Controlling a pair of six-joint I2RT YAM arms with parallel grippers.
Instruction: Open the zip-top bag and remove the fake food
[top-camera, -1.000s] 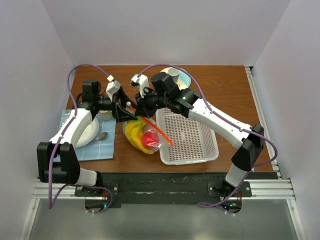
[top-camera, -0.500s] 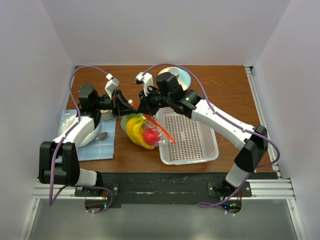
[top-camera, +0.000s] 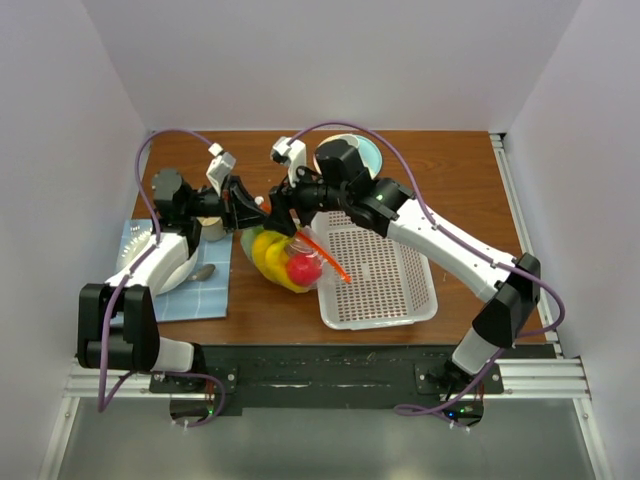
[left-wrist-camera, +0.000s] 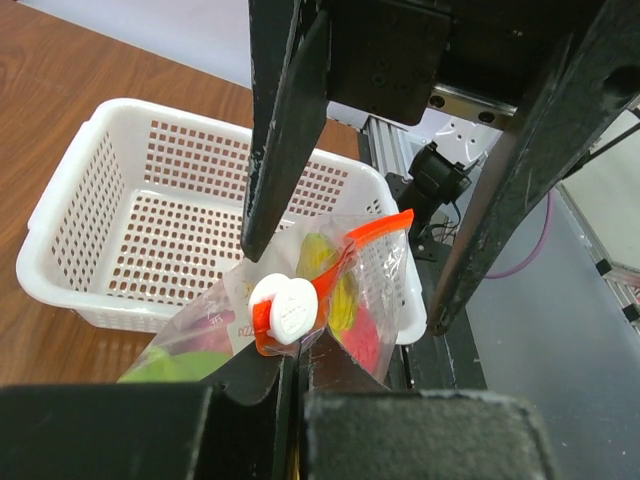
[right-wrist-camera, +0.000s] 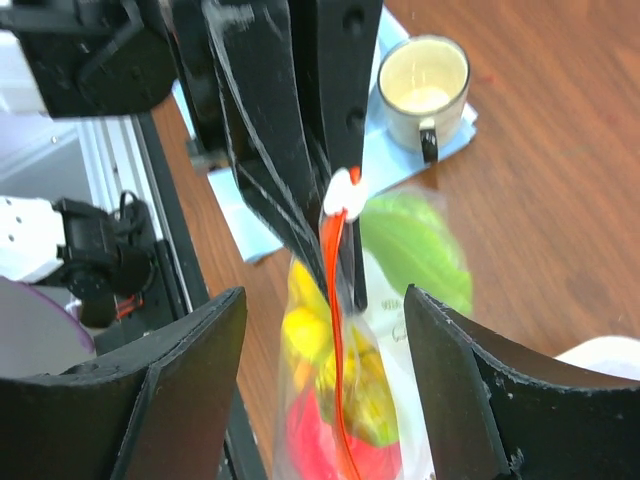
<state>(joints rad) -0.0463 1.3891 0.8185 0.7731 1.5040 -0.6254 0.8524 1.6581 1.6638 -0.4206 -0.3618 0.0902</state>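
The zip-top bag (top-camera: 288, 262) hangs in the air left of the basket, clear, with its orange-red zip strip (right-wrist-camera: 338, 330) running down it. Inside show fake food: a yellow banana bunch (top-camera: 268, 256), a red fruit (top-camera: 303, 270) and a green piece (right-wrist-camera: 415, 245). My left gripper (left-wrist-camera: 297, 350) is shut on the bag's top corner, just beside the white zip slider (left-wrist-camera: 286, 310). My right gripper (right-wrist-camera: 325, 300) stands open, a finger on each side of the hanging bag and apart from it. In the top view the left gripper (top-camera: 252, 207) and right gripper (top-camera: 282, 203) nearly meet.
A white basket (top-camera: 375, 270) stands right of the bag. At the left lies a blue cloth (top-camera: 200, 295) with a white bowl (top-camera: 185, 262), a spoon (top-camera: 203, 271) and a cream cup (right-wrist-camera: 425, 90). A pale blue plate (top-camera: 368, 155) sits at the back.
My left gripper shut on the bag's top corner, then my right gripper opened and let the bag go. The bag rose a little and shifted slightly right.
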